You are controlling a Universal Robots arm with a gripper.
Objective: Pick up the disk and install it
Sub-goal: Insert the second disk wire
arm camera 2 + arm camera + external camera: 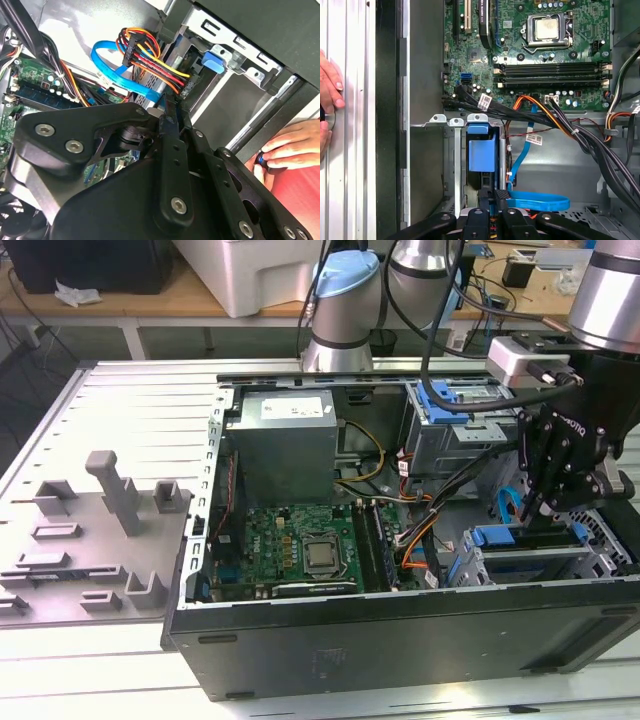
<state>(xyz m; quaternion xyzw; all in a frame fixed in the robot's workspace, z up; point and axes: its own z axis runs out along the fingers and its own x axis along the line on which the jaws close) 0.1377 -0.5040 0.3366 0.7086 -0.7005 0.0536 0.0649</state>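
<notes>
Ribbed grey metal tabletop (pixel 130 410) carries everything I am working over, with a wooden bench (pixel 190 302) behind it. On the exterior view's left sits a grey moulded fixture tray (pixel 95 540). Beside it lies the open computer case (pixel 400 630), showing its green motherboard (pixel 290 550) and the grey power supply box (pixel 285 445).

My gripper (pixel 528 508) hangs low inside the case at the exterior view's right, fingers drawn together over the drive bay (pixel 530 560). The disk (pixel 481 152) is down in that metal bay, seen in the first wrist view mainly as its blue plastic frame, standing between the bay's rails just ahead of my fingertips. I cannot tell whether the fingers are actually pinching it. A blue data cable (pixel 535 202) loops on the case floor beside the bay, and a bundle of coloured power wires (pixel 150 57) runs nearby. A person's hand (pixel 290 145) rests outside the case wall.
</notes>
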